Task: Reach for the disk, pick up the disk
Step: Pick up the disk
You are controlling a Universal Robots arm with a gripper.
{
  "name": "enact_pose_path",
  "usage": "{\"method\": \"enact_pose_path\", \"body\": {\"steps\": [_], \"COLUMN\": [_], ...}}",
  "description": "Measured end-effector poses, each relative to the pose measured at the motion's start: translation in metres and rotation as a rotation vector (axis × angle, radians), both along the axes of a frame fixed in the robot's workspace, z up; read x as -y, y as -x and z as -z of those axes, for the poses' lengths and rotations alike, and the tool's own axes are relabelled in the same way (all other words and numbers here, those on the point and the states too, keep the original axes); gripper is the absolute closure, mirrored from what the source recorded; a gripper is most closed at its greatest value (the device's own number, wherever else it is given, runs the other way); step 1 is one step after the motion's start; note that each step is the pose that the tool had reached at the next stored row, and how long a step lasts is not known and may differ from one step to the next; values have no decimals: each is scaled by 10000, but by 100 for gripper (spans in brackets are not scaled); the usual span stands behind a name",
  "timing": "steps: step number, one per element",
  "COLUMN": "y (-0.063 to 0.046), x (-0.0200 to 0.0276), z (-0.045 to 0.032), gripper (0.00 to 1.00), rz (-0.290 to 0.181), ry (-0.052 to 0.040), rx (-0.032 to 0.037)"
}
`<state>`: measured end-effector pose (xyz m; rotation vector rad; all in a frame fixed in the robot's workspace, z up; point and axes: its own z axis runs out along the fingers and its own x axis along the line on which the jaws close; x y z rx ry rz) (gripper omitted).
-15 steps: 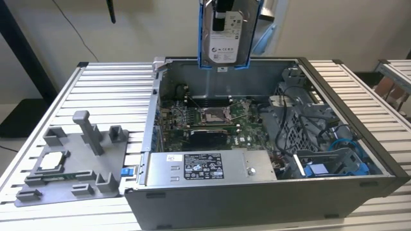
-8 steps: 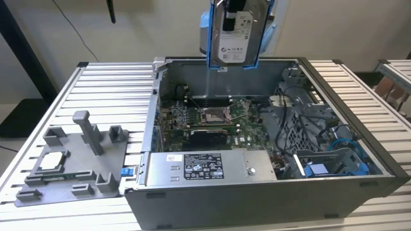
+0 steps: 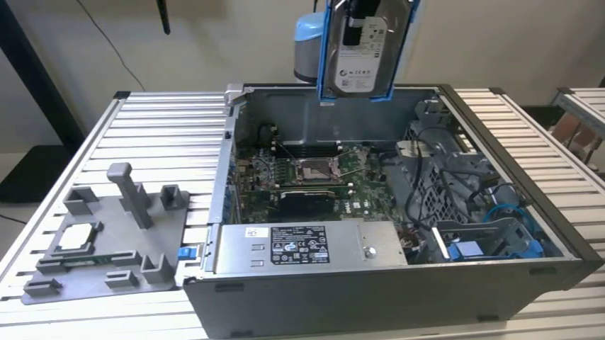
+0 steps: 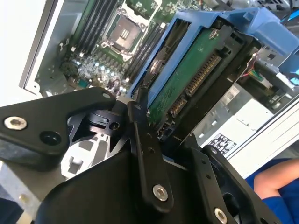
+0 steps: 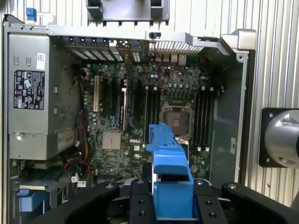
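Disk (image 3: 364, 53) in blue frame hangs upright, high above the open case (image 3: 529, 212), clear of the motherboard (image 5: 154, 112). Gripper (image 4: 161, 140) fingers (image 4: 147, 149) clenched on the disk's upper edge, seen in both wrist views.

Open grey computer case (image 3: 397, 297) on a slatted metal table (image 3: 161, 134), green motherboard (image 3: 302, 184) inside with an empty processor socket (image 3: 314, 168), labelled power supply (image 3: 302, 244), grey plastic fixture tray (image 3: 104, 248) just beside the case, blue sleeve (image 4: 275, 196).
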<state>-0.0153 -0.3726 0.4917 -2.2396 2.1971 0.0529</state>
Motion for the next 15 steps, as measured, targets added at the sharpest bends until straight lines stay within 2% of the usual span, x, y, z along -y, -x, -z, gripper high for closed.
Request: {"method": "enact_pose_path", "body": {"steps": [15], "y": [-339], "x": [0], "z": [2], "gripper": [100], "rz": [45], "ry": [0], "rx": [-8]}}
